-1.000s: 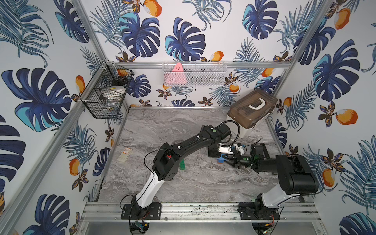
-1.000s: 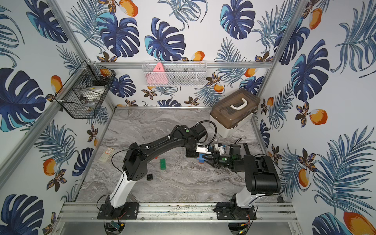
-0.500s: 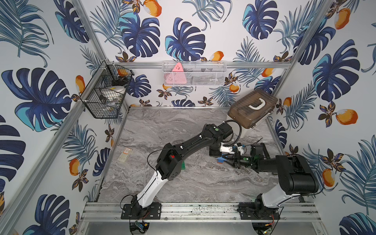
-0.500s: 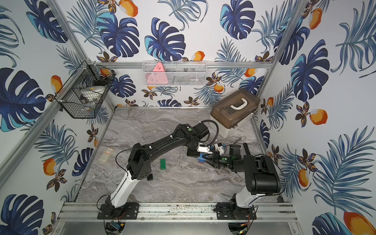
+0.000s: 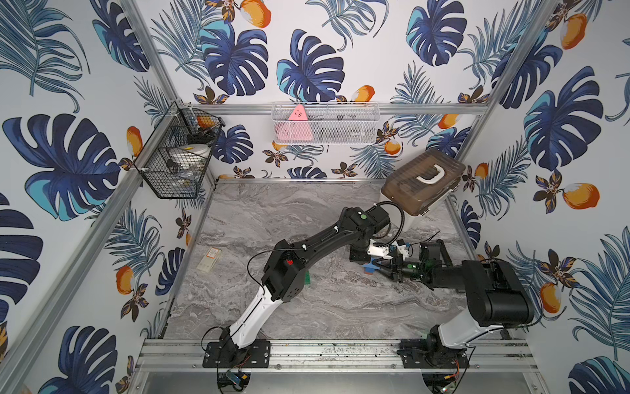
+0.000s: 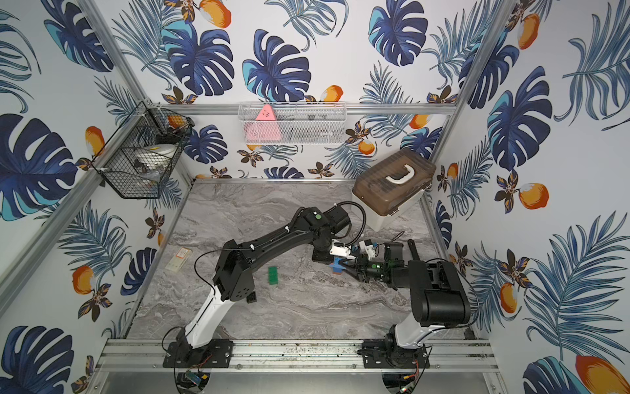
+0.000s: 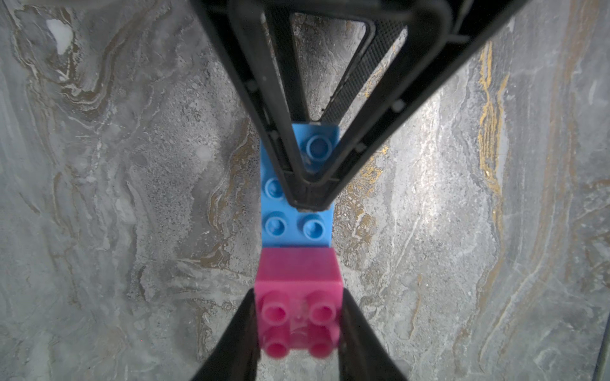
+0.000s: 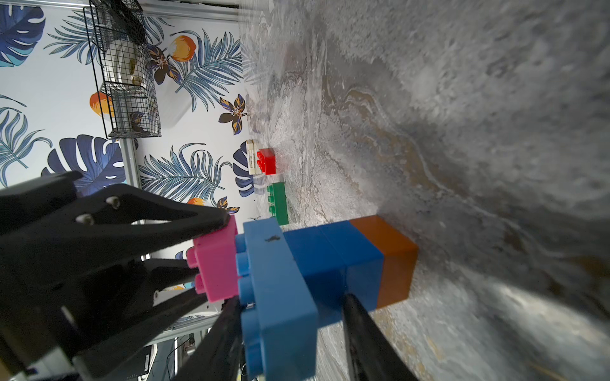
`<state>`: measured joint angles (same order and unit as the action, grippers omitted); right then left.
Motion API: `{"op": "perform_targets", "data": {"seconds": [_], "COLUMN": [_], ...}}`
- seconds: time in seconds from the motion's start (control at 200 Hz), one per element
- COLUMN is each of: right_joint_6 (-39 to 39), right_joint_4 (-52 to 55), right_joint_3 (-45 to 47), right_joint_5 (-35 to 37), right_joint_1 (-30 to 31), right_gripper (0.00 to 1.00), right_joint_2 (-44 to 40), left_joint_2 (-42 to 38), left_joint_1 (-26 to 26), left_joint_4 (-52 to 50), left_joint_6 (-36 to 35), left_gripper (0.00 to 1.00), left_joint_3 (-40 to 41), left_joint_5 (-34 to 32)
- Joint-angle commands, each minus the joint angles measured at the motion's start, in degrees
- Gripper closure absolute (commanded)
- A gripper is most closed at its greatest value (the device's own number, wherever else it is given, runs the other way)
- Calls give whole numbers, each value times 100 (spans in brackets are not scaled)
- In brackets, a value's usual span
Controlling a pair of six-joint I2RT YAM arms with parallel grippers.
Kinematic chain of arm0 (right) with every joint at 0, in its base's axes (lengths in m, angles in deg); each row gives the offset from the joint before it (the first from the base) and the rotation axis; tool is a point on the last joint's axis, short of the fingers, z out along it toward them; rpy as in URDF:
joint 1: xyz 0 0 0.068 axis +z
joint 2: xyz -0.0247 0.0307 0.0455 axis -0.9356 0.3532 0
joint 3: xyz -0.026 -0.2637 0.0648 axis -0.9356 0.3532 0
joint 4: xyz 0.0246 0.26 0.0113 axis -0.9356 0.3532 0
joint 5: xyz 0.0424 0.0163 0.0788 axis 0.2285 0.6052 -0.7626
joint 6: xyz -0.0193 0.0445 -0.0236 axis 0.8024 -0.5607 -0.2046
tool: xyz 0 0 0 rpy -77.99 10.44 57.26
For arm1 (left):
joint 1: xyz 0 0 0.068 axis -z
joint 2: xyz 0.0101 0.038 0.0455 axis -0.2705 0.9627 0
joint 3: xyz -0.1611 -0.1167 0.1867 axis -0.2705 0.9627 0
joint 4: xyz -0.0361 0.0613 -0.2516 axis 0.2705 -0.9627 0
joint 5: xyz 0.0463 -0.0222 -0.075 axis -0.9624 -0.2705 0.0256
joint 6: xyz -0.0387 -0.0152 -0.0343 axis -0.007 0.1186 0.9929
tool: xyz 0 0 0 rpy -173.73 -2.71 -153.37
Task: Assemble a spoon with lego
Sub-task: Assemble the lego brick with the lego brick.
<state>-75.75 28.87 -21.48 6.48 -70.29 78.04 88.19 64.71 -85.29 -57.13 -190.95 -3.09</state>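
The partial spoon [image 8: 330, 260] stands on the table: an orange brick [image 8: 392, 257] at the bottom, blue bricks above it and a long light blue brick [image 7: 297, 227] on top. A pink brick [image 7: 297, 287] sits on one end of the light blue brick. My left gripper [image 7: 298, 316] is shut on the pink brick from above. My right gripper [image 8: 290, 306] reaches in from the side and is shut on the spoon's blue part. In both top views the grippers meet mid-right [image 5: 370, 266] [image 6: 339, 267]. Loose lego lies to the left: green [image 6: 273, 275], red [image 8: 266, 161] and black [image 6: 251, 297].
A brown-lidded box [image 5: 422, 184] stands at the back right corner, close behind the left arm's wrist. A black wire basket [image 5: 177, 160] and a white mesh basket [image 5: 324, 124] hang on the walls. A small card [image 5: 209, 259] lies near the left wall.
The left arm's elbow has shifted slightly. Both grippers stay at the build with their grips unchanged.
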Motion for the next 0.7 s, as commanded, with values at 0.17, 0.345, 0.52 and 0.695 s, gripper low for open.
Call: {"op": "perform_targets", "data": {"seconds": [0.17, 0.345, 0.52, 0.695], "right_joint_6": [86, 80, 108, 120], "right_joint_4": [331, 330, 370, 392], "right_joint_3": [-12, -12, -16, -24], "right_joint_5": [242, 247, 253, 252], "right_joint_1": [35, 40, 45, 52], "right_gripper": [50, 51, 50, 50], "right_joint_2": [47, 56, 28, 17], "left_joint_2": [111, 128, 129, 128], "left_joint_1": [-85, -75, -35, -15], "left_joint_4": [-523, -517, -504, -466], "left_joint_6": [-563, -660, -633, -590], "left_gripper": [92, 93, 93, 93], "left_joint_3": [-387, -387, -318, -184], "left_joint_5": [182, 106, 26, -67]}}
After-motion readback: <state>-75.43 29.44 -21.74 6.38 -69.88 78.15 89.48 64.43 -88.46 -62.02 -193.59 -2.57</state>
